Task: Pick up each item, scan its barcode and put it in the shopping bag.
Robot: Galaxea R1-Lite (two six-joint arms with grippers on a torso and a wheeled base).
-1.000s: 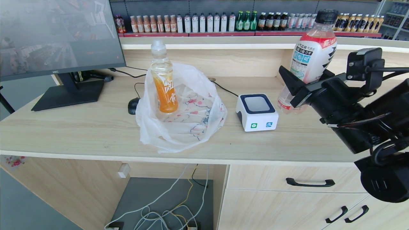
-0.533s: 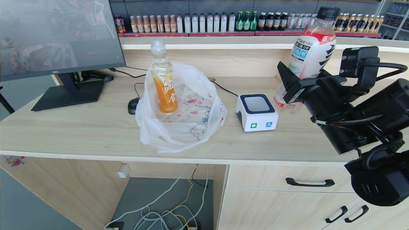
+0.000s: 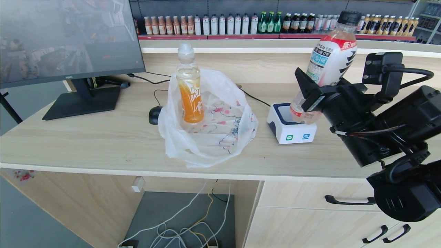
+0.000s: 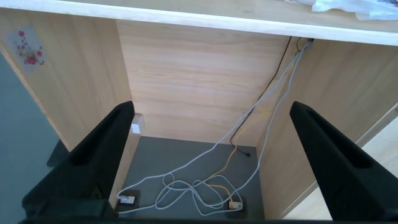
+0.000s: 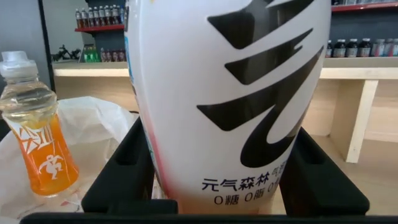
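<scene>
Right jaws are clamped on the big bottle [image 3: 327, 58], gripping the lower half of its body; the black cap sticks up well above them and the base pokes out below. The bottle is tilted, cap leaning away from the bag side. In the right wrist view its label [image 5: 230, 93] sits squarely between the two jaws. The scanner [image 3: 293, 132] is directly under the bottle's base, just below the jaws; can't tell whether the base touches the scanner top. The shopping bag [image 3: 220, 144] lies open on the bench [image 3: 86, 137], to the left of the right jaws, past the scanner and apart from it. The orange bottle [image 3: 190, 96] stands upright inside the bag. Left jaws are spread wide with nothing between them, below the bench edge [image 4: 186, 15], facing the recess under it, cables [image 4: 205, 186] on the floor beyond them. Monitor [image 3: 65, 38] and mouse [image 3: 155, 115] are farther left of the bag.
</scene>
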